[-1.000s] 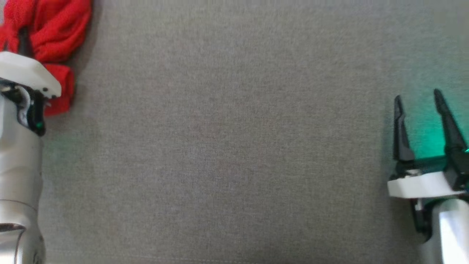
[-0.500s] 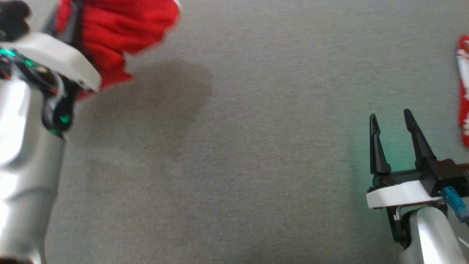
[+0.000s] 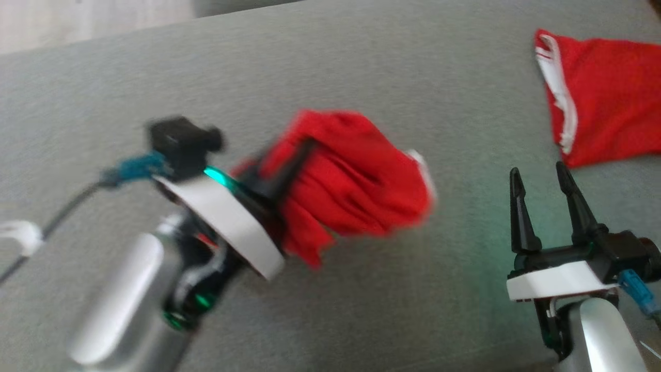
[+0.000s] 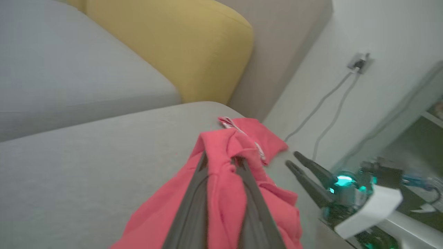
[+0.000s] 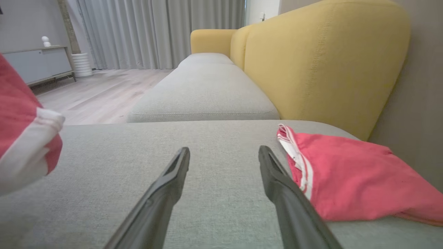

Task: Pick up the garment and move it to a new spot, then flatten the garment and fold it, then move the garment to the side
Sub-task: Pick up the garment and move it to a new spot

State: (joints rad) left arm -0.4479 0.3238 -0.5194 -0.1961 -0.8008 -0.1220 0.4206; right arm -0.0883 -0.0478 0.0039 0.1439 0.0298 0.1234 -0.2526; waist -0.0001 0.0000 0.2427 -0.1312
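Observation:
My left gripper [image 3: 304, 155] is shut on a bunched red garment [image 3: 356, 181] with white trim and holds it above the middle of the grey sofa cushion [image 3: 361, 67]. In the left wrist view the cloth [image 4: 221, 193] drapes over both fingers of the left gripper [image 4: 221, 159]. The right gripper [image 3: 537, 173] hovers open and empty at the lower right, low over the cushion. Its wrist view shows the parted right gripper [image 5: 224, 150] with the held garment [image 5: 20, 138] at the left edge.
A second red garment [image 3: 604, 119] with white stripes lies flat at the cushion's far right, beside the right gripper. A yellow backrest [image 5: 322, 62] runs along that side. A wall with hanging cables [image 4: 328, 103] stands beyond the cushion's end.
The head camera has shifted. My left gripper has swung the garment from the far left toward the middle, closer to the right gripper, which stays open.

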